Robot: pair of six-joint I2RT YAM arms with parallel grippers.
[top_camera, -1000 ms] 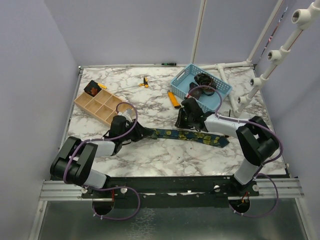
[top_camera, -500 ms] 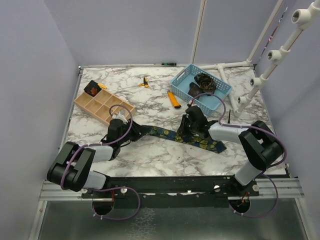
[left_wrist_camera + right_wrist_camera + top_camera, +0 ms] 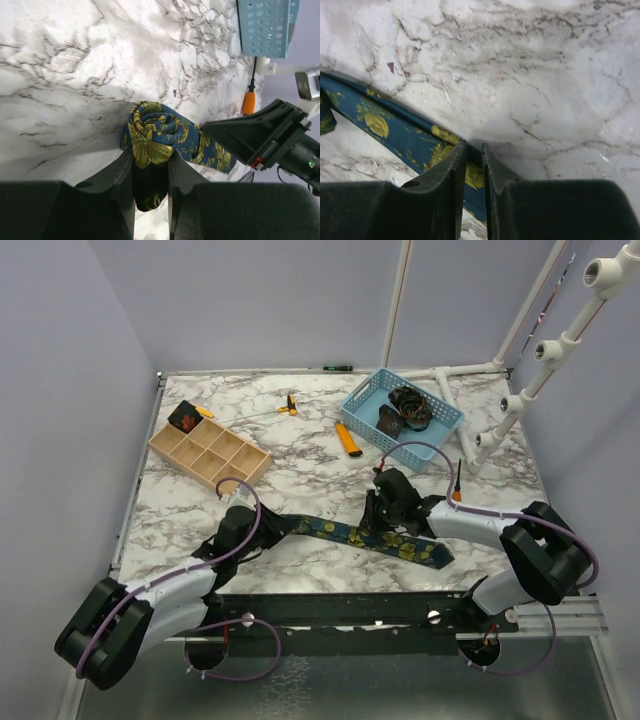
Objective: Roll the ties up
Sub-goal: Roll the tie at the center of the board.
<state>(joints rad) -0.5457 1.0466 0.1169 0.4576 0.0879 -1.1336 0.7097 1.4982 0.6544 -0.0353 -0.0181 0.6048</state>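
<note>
Where the marble table (image 3: pixel 300 465) runs closest to the arm bases, item one: a navy tie (image 3: pixel 400 540) with yellow-green flowers, laid in a long slant from left to right. Its left end is wound into a tight coil (image 3: pixel 152 132), spiral face toward the left wrist camera; the rest runs out flat toward the right arm. The left gripper (image 3: pixel 150 172) has its fingers (image 3: pixel 122 175) pinching that coil from both sides. The right gripper (image 3: pixel 471 170) sits partway along the flat stretch, its fingers (image 3: pixel 452 175) drawn nearly together, with the edge of the strip nipped in the narrow gap.

Item two: a blue plastic basket (image 3: pixel 362 388) with perforated walls, far right of the table. Contents: one ring-shaped bundle (image 3: pixel 410 403) and one lumpier bundle (image 3: pixel 388 423) just beside it, both dark; what they are cannot be told.

Item three: a wooden tray (image 3: pixel 215 455) divided into compartments, far left. Its far corner compartment holds a small dark roll (image 3: pixel 183 420) with red-orange marks.

Item four: an orange-handled tool (image 3: pixel 348 440), loose on the table just beside the basket's left wall. Item five: a smaller yellow-and-black tool (image 3: pixel 290 405), farther back, between tray and basket.
</note>
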